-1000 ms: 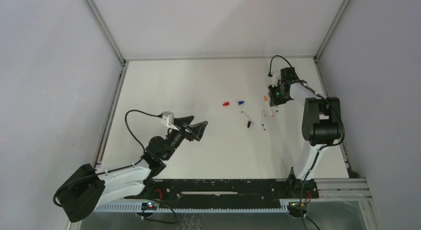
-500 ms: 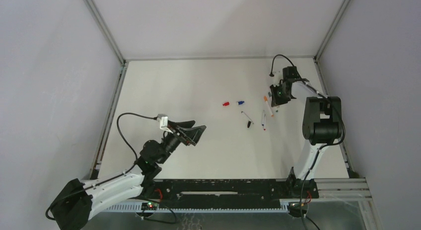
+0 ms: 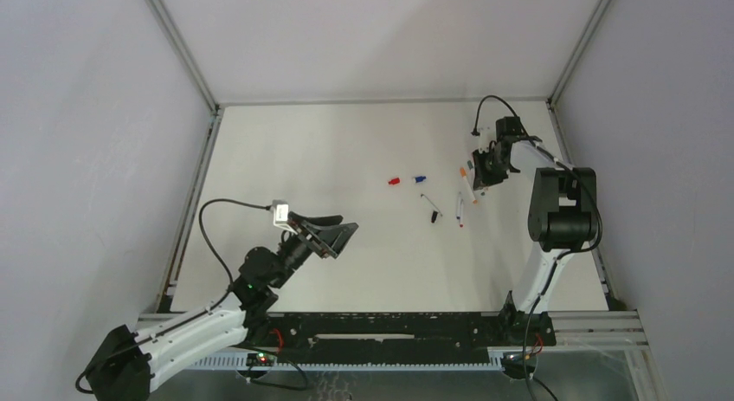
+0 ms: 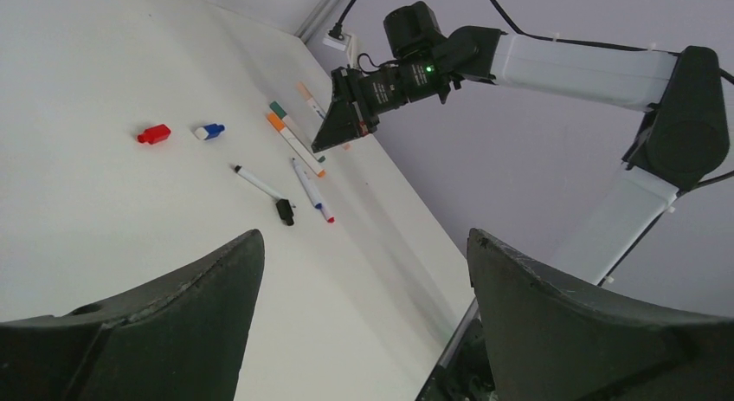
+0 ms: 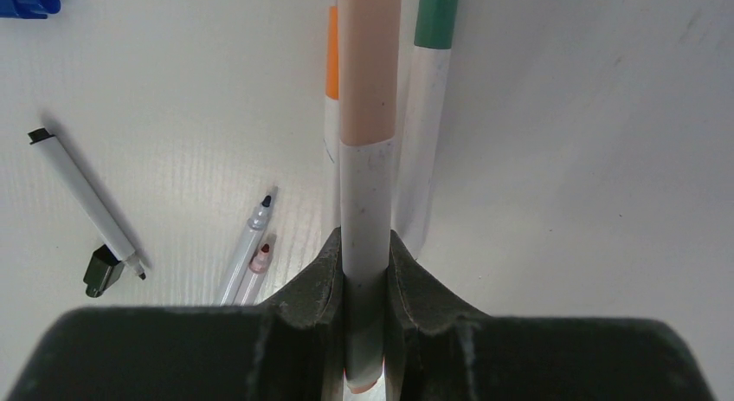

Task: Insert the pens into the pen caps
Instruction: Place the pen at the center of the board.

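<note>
My right gripper [image 5: 365, 245] is shut on a white pen [image 5: 367, 184] with a pale pink cap [image 5: 369, 63], held above the table at the far right [image 3: 486, 163]. Beneath it lie an orange-capped pen [image 5: 331, 63] and a green-capped pen [image 5: 428, 115]. To their left are two uncapped pens, one blue-tipped [image 5: 249, 236] and one red-tipped [image 5: 258, 264], and an uncapped black pen [image 5: 82, 193] with its black cap [image 5: 102, 271] beside it. A red cap [image 3: 394, 181] and a blue cap [image 3: 420, 178] lie loose mid-table. My left gripper [image 3: 339, 236] hangs open and empty at the near left.
Grey walls and aluminium frame rails [image 3: 186, 210] close in the white table [image 3: 329, 150] on three sides. The right arm's upright black link [image 3: 563, 210] stands near the right edge. A black rail [image 3: 389, 327] carries both arm bases along the near edge.
The left arm has drawn back slightly toward the near left and risen a little, its jaws still open. The right gripper has shifted slightly right, the pen still in its grip.
</note>
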Robot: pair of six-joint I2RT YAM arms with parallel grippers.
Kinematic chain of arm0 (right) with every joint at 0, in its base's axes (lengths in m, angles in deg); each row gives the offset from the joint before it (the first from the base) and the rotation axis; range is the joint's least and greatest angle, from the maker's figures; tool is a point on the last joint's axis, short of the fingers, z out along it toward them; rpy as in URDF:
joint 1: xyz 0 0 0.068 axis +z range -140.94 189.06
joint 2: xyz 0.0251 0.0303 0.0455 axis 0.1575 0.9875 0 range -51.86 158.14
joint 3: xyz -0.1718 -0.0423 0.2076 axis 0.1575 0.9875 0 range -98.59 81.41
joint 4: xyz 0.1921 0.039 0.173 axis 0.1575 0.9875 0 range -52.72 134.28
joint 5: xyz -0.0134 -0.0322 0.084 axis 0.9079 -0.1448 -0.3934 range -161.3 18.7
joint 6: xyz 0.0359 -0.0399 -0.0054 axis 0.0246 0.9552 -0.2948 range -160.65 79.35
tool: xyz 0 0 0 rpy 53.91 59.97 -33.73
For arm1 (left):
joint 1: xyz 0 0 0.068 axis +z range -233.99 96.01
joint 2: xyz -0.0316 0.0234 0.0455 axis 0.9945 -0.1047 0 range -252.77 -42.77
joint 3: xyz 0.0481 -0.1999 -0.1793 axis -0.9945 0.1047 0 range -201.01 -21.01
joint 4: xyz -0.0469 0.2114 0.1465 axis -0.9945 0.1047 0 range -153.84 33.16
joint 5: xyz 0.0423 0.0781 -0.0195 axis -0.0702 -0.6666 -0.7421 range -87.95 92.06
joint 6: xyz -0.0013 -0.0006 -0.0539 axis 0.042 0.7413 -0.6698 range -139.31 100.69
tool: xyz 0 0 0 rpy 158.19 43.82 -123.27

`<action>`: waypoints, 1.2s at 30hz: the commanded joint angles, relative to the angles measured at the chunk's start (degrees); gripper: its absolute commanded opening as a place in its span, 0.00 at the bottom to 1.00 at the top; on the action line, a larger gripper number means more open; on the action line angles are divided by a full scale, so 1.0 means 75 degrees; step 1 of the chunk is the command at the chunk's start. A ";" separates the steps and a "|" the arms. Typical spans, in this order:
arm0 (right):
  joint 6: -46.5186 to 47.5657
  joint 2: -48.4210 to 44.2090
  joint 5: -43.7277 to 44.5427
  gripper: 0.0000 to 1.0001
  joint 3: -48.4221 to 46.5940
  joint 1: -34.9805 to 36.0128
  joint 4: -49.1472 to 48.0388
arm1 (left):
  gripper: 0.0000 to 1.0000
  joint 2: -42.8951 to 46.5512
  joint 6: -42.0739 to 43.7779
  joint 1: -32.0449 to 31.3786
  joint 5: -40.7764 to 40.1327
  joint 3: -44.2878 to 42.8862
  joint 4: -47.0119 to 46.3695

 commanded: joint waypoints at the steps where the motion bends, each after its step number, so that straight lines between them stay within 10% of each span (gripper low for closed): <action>1: 0.0171 0.0049 -0.0167 0.21 -0.0355 -0.0041 0.0208 | 0.91 0.0247 -0.0220 -0.0098 0.0184 0.0048 0.0239; 36: 0.0753 -0.1209 -0.1368 0.32 -0.0364 -0.0262 0.0776 | 0.91 0.0615 -0.0492 -0.0379 0.0139 -0.0001 0.0334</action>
